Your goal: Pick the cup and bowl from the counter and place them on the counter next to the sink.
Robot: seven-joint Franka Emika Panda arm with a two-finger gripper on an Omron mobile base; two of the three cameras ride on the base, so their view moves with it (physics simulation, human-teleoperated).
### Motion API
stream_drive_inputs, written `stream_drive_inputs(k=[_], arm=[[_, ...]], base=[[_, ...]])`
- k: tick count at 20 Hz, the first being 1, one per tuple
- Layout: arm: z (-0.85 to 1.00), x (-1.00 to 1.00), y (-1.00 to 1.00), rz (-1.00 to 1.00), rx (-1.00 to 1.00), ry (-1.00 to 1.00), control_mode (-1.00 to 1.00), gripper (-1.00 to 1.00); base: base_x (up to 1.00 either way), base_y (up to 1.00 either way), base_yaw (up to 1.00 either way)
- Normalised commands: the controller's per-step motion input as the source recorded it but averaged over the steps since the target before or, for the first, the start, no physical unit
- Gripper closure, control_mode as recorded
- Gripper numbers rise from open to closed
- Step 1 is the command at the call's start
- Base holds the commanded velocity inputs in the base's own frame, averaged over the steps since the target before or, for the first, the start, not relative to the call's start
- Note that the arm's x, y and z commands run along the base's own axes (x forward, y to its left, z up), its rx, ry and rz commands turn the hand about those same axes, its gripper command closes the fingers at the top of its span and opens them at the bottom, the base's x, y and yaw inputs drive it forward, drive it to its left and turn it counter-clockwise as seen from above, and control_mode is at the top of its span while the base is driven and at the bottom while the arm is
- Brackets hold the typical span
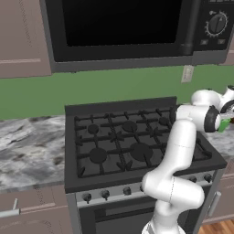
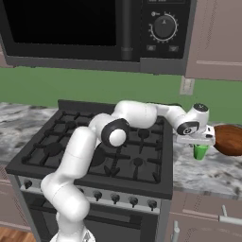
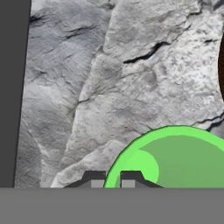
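Note:
The small green cup (image 2: 200, 151) is on the marbled counter (image 2: 203, 172) just right of the stove, with the brown bowl (image 2: 229, 139) right behind it. My gripper (image 2: 199, 143) comes down on the cup from above. In the hand view the two fingertips (image 3: 94, 178) pinch the cup's (image 3: 183, 157) near rim between them, so my gripper (image 3: 112, 179) is shut on the cup. Whether the cup is off the stone I cannot tell. A dark sliver of the bowl (image 3: 222, 65) shows at the right edge. The cup (image 1: 223, 126) peeks out behind my wrist. The sink is out of view.
A black gas stove (image 1: 128, 141) with raised grates lies left of the cup under my arm. A microwave (image 1: 123, 27) hangs above it. More marbled counter (image 1: 27, 151) runs left of the stove. A wall outlet (image 2: 187, 85) sits behind the bowl.

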Motion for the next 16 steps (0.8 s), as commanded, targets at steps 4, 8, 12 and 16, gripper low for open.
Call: stream_drive_inputs(k=[4,8,12,16], arm=[[0.44,-0.76,0.09,0.01,0.00,-0.20,-1.00,1.00],[0.57,-0.95,0.05,0.02,0.00,-0.22,-1.00,1.00],[0.39,-0.88,0.03,0.03,0.00,-0.17,-1.00,1.00],[0.22,-0.68,0.17,0.05,0.00,-0.14,-1.00,1.00]], base=[[0.00,0.00,0.00],[0.00,0.00,0.00],[0.00,0.00,0.00],[0.00,0.00,0.00]])
